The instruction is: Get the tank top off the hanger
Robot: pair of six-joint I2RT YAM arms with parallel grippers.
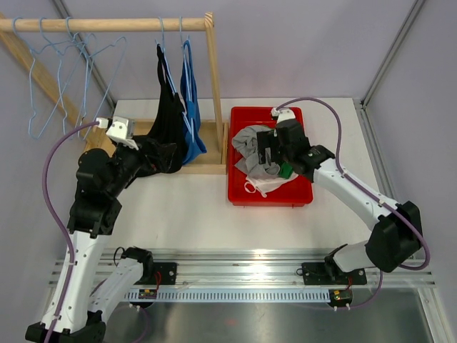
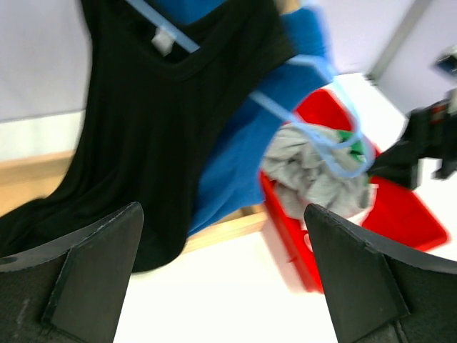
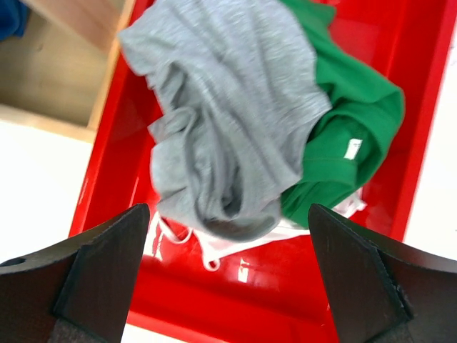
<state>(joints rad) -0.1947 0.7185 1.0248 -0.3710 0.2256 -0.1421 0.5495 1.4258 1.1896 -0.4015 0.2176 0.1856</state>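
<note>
A black tank top [image 1: 166, 121] hangs on a light blue hanger [image 1: 163, 36] from the wooden rail. A blue tank top [image 1: 191, 107] hangs just to its right. My left gripper [image 1: 158, 153] is at the black top's lower hem. In the left wrist view the gripper [image 2: 225, 286] is open with bare table between the fingers. The black top [image 2: 143, 128] hangs ahead and reaches down beside the left finger, with the blue top [image 2: 235, 164] and a blue hanger wire [image 2: 314, 136] to its right. My right gripper [image 1: 265, 153] is open and empty over the red bin [image 1: 303, 193].
The red bin [image 3: 421, 143] holds a grey garment [image 3: 228, 128], a green one [image 3: 343, 128] and a white one [image 3: 207, 250] below my right gripper [image 3: 228, 286]. Several empty hangers [image 1: 64, 64] hang at the rail's left. The rack's wooden post [image 1: 214, 78] and base [image 1: 207, 168] stand beside the bin.
</note>
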